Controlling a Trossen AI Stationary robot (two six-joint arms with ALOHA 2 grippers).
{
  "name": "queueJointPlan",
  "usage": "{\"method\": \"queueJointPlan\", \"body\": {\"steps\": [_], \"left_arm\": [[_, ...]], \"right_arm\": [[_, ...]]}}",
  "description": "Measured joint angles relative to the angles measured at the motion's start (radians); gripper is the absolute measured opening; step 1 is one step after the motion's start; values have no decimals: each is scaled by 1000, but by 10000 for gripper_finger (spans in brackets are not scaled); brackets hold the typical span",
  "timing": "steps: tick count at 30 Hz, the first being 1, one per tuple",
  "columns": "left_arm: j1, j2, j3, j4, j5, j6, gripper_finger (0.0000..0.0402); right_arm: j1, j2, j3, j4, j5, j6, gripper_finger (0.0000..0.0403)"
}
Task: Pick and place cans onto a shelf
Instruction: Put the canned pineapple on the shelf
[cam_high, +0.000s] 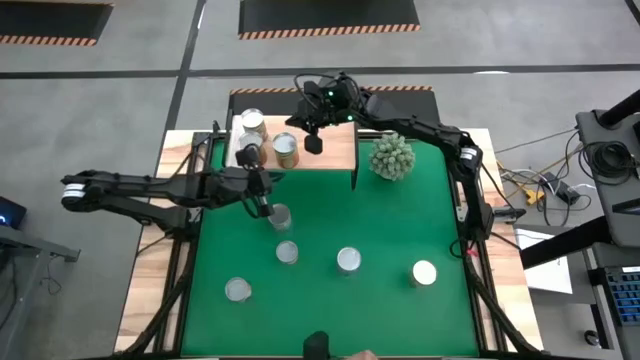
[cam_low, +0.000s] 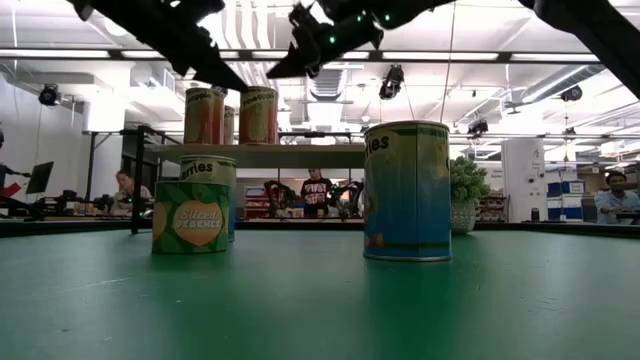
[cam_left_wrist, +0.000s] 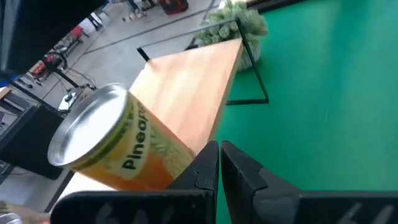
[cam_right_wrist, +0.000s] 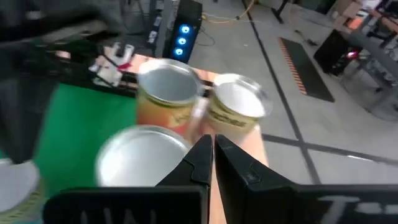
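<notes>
Sitting sealed on the wooden shelf (cam_high: 320, 148): three cans (cam_high: 285, 150); five more on the worktop (cam_high: 390, 225), both claws pinched empty.

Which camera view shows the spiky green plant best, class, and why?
The high view: the plant sits unobstructed on the green mat beside the shelf. The low view shows it partly hidden behind a blue can; the left wrist view catches most of it; the right wrist view misses it.

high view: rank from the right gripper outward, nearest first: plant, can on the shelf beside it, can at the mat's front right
1. Can on the shelf, just left of the right gripper.
2. Plant, off the shelf's right end.
3. Front-right can, far across the mat.
</notes>
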Motion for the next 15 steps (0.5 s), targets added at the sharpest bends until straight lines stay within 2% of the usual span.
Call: {"method": "queueJointPlan", "body": {"steps": [4,8,15], "left_arm": [[8,37,26,-2,0,1,0],[31,54,28,-21,-2,-2,0],[80,53,29,-9,-36,-32,0]], "right_arm": [[-38,35,-5,11,-8,8,9],[-68,77,-7,11,-79,38,9],[-72,103,-7,6,-107,34,9]]}}
